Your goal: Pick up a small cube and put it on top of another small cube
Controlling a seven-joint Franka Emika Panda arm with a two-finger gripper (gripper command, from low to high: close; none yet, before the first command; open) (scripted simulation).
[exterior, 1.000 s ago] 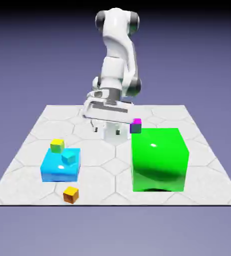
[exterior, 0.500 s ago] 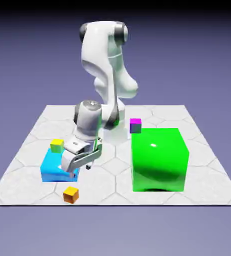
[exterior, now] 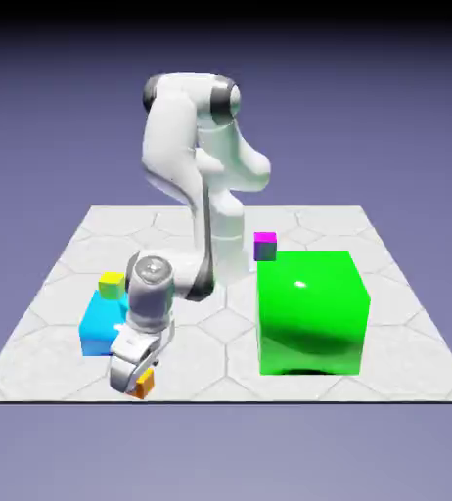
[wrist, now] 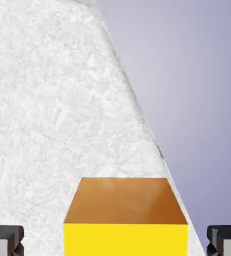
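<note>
One pale veined tabletop (exterior: 226, 338) before a blue-violet backdrop (exterior: 386, 117).

The hand view's bottom edge cuts off the orange cube (wrist: 125, 220).

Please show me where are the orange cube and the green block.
orange cube (wrist: 125, 201): hand view, its brownish side face.
green block (exterior: 306, 313): exterior view, middle of its front face.

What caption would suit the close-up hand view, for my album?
Open robot hand poised around a small orange-and-yellow cube near the white table's edge.
</note>
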